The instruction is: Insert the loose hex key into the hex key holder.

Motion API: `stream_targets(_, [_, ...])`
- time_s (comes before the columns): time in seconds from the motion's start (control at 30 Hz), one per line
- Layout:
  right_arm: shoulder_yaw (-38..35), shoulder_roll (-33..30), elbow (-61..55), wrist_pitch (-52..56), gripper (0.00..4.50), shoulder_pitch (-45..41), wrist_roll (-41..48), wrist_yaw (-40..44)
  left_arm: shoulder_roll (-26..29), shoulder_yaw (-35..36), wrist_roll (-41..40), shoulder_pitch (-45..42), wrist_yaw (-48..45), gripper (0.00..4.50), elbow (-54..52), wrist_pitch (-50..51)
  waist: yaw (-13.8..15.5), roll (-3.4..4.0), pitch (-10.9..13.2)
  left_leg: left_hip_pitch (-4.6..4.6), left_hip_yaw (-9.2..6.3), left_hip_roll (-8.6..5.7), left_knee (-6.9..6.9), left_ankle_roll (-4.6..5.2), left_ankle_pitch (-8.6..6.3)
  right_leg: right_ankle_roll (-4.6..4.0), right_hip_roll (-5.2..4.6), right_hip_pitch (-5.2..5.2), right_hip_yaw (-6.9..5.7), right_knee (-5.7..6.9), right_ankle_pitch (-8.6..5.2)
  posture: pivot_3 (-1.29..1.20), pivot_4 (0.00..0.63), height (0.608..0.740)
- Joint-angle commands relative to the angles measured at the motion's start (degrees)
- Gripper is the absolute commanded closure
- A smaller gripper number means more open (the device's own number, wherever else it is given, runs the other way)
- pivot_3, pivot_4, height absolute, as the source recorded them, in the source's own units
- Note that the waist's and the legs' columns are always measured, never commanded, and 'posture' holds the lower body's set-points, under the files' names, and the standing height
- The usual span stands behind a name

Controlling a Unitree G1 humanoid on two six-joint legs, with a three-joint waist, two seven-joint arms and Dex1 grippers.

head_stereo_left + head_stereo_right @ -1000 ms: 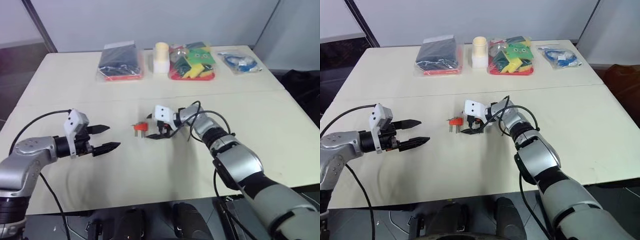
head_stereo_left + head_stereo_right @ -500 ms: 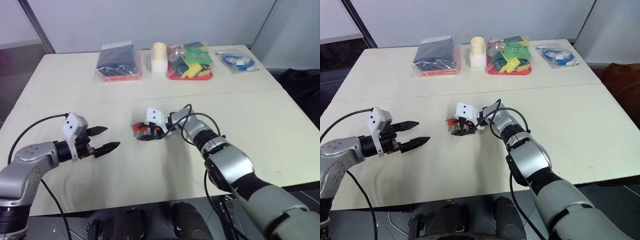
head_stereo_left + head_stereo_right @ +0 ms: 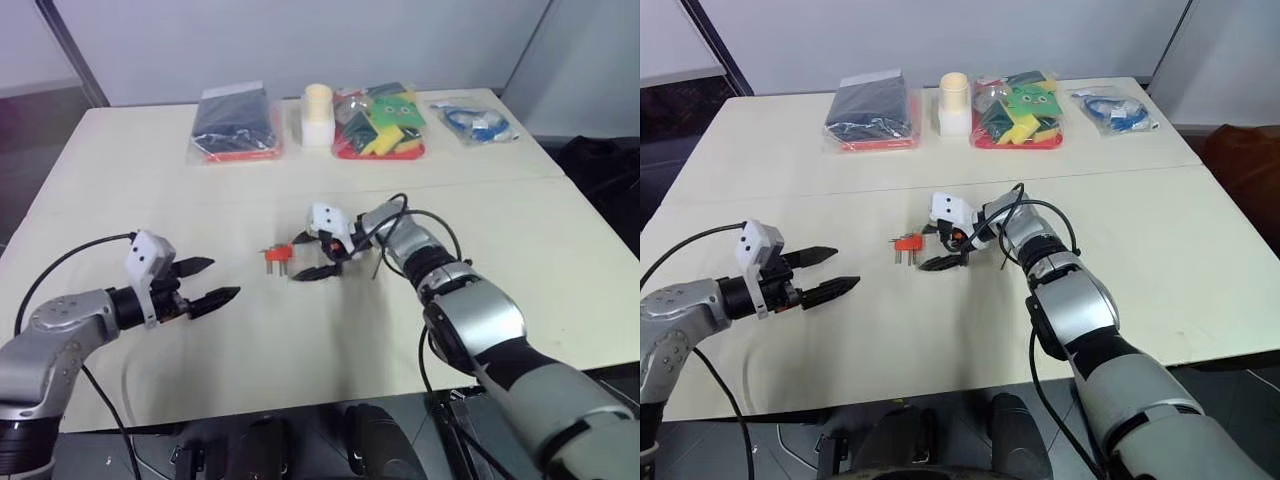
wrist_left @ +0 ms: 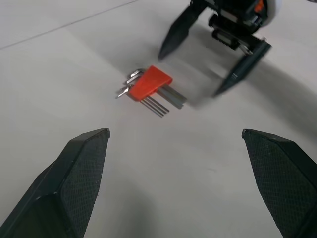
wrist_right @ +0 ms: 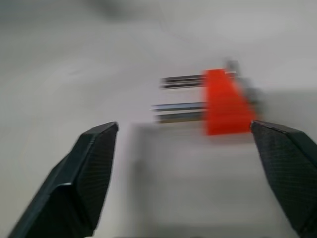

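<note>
Holder (image 3: pixel 279 256), the orange hex key holder, lay on the desk (image 3: pixel 520 230) with several keys seated in it. We saw the right gripper (image 3: pixel 318 255) spread wide just beside it and the left gripper (image 3: pixel 208 281) wide, well apart, both empty.

Arms: silver-grey metal shells with black joint segments. Each wrist carries a small white boxy camera housing just behind the gripper, fed by a loose black cable. Left gripper (image 3: pixel 205 283) and right gripper (image 3: pixel 310 255): two tapered black fingers each (inner pads cross-hatched).
</note>
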Motion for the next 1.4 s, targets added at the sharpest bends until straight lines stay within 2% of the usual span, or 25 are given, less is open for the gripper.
stream_targets(0.03, [-2.33,-0.23,0.57,1.90,0.03,-2.21,0.81,-4.91,-0.11,0.29,-0.77,-1.53,0.07,0.00,-1.06,-0.18,0.00,0.00,0.00,0.00,0.00,0.00,0.00,0.00,0.00,0.00,0.00,0.00,0.00,0.00,0.00,0.00,0.150,0.740])
stream_targets(0.27, [-2.37,1.12,1.65,3.35,0.03,-1.04,-1.06,-11.15,-0.71,0.08,-0.41,-1.74,0.69,0.00,-1.21,-0.26,-0.01,0.00,0.00,-0.03,0.00,0.00,-0.01,-0.01,0.01,0.00,-0.01,-0.03,0.00,-0.01,0.00,0.00,0.150,0.740])
stream_targets(0.73, [-0.55,5.31,2.10,1.69,0.03,1.28,-4.56,-13.94,-2.22,2.05,-1.47,0.78,4.18,0.00,-4.18,0.65,-0.11,-0.01,-0.01,-0.03,0.01,0.00,-0.07,-0.04,0.02,0.00,0.00,-0.06,0.01,-0.01,0.00,0.00,0.150,0.740])
stream_targets(0.83, [-0.45,5.34,2.20,2.00,1.37,1.48,-4.77,-13.74,-2.30,1.94,-1.61,1.02,4.78,0.00,-4.45,0.54,-0.10,-0.01,-0.01,-0.02,0.01,0.00,-0.07,-0.05,0.03,0.00,0.00,-0.06,0.01,0.00,0.00,0.00,0.150,0.740])
stream_targets(0.97, [-0.68,5.23,2.22,2.48,3.44,1.79,-4.62,-13.44,-2.38,1.71,-1.32,1.22,5.37,0.00,-4.46,0.11,-0.05,-0.01,-0.01,0.00,0.01,0.00,-0.07,-0.08,0.05,-0.01,0.00,-0.04,0.01,0.00,0.00,0.00,0.150,0.740])
stream_targets(1.27, [-1.95,3.89,1.41,0.65,3.50,1.29,-3.76,-16.11,-2.32,0.91,-1.04,-0.36,5.30,0.00,-2.91,-0.48,0.00,-0.01,-0.01,0.01,0.00,0.00,-0.07,-0.09,0.05,-0.01,0.00,-0.03,0.01,0.00,0.01,0.00,0.150,0.740])
stream_targets(1.4, [-1.40,-0.78,-2.66,-10.38,3.50,-2.66,-4.72,-19.38,-1.38,1.18,-1.03,-6.03,3.16,0.00,3.68,-1.03,0.77,0.02,0.04,-0.05,-0.02,-0.04,-0.06,-0.11,0.07,-0.02,-0.01,-0.05,-0.01,-0.01,0.01,0.00,0.150,0.740])
